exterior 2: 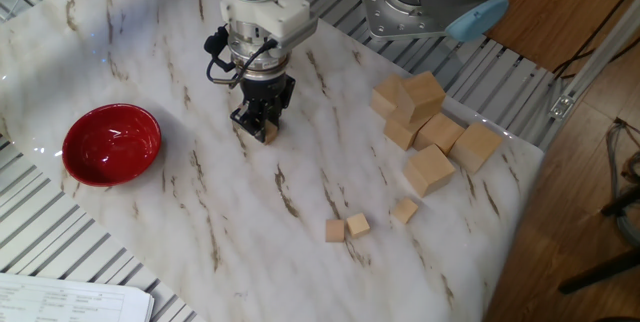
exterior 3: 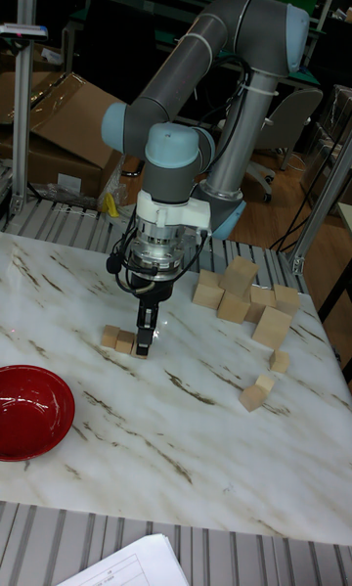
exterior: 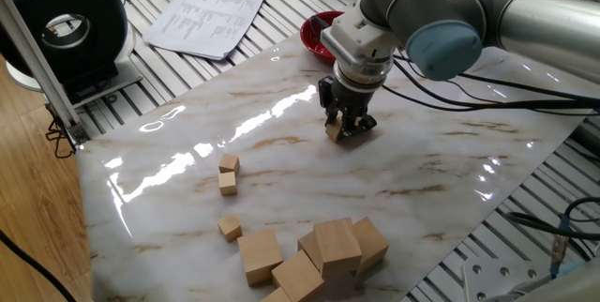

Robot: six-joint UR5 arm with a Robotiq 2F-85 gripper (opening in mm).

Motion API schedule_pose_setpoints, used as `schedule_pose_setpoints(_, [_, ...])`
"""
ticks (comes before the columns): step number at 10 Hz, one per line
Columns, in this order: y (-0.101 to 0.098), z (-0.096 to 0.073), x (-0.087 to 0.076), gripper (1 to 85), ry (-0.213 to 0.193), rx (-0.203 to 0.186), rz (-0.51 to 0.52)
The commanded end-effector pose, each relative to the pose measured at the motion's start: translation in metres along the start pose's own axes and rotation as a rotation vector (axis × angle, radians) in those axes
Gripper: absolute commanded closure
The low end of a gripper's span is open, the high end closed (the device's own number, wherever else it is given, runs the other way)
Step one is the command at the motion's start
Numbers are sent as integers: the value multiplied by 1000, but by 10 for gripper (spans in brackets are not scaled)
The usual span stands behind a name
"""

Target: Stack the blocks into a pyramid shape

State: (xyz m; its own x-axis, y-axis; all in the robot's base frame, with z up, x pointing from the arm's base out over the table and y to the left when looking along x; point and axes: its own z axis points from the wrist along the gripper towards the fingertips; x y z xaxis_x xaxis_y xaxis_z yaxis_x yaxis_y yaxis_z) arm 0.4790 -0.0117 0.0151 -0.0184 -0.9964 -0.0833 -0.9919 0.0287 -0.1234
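Three small blocks (exterior 3: 118,339) sat in a row on the marble table (exterior: 441,166); my gripper (exterior 3: 144,343) pinched the end one, three more (exterior 2: 347,227) lay well apart, near the large cubes (exterior 2: 428,170).

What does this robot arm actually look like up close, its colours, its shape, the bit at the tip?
The arm is built from thick grey tubes joined by rounded elbows with light blue caps. Near the tip sits a white ribbed wrist section with black cables looping beside it. The end effector is small and black, with two narrow fingers.
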Motion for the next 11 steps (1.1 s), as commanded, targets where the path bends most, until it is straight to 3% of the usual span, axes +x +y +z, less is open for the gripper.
schedule_pose_setpoints(1, [-1,0,-1,700,-8,2,9])
schedule_pose_setpoints(11, [1,3,-1,700,-6,-7,12])
